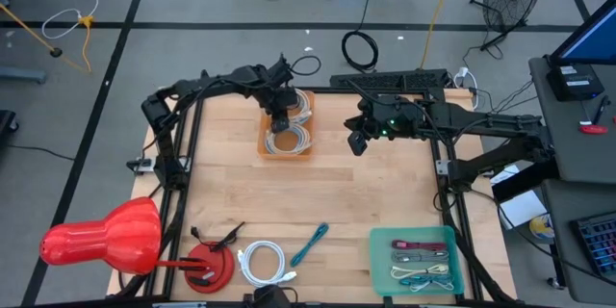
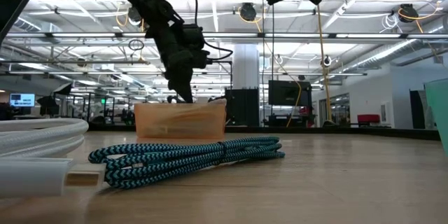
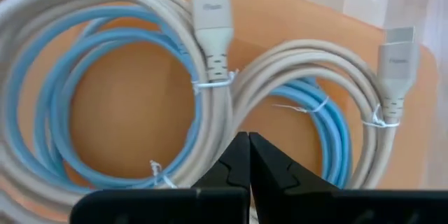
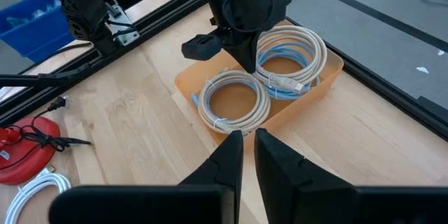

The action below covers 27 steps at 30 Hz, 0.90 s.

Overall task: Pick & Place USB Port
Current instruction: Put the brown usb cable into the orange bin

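The left claw (image 3: 248,155), shut and empty, hovers inside the shallow orange plastic tray (image 1: 286,143), with coiled grey-and-blue USB cables (image 3: 210,91) directly beneath its tips. Picking seems underway; next it must open and descend.

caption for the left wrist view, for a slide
Shut left claw poised over coiled grey and blue cables in the orange tray.

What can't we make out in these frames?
- Left gripper, shut above orange tray: cable contact hidden, high view, by its arm.
- Right gripper: upper body cut off, low view, top edge.
- Green tray cables: connector types too small, high view.
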Available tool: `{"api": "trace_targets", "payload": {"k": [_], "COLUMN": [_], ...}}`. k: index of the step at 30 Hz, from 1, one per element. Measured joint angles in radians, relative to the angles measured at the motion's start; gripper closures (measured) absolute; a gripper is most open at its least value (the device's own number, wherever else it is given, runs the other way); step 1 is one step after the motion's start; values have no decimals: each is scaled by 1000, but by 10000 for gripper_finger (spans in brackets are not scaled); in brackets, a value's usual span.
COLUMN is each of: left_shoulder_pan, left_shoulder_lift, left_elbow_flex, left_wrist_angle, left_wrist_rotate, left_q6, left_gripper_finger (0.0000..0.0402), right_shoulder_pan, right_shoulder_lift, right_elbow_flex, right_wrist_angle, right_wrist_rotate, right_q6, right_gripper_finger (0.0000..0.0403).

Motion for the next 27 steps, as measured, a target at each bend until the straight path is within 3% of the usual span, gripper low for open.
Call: {"api": "trace_targets", "payload": {"k": [27], "left_shoulder_pan": [6], "left_shoulder_lift": [7], "left_elbow_flex": [0], "left_wrist_angle": [-11], "left_wrist_rotate": [-60], "left_q6": [7], "left_gripper_finger": [401], "right_shoulder_pan": [0], "right_shoulder_lift": [0], "right_elbow_flex": [0], "right_wrist_angle": [0], "right_wrist_rotate": [0], "right_q6": [-8], "right_gripper_finger": [374]}}
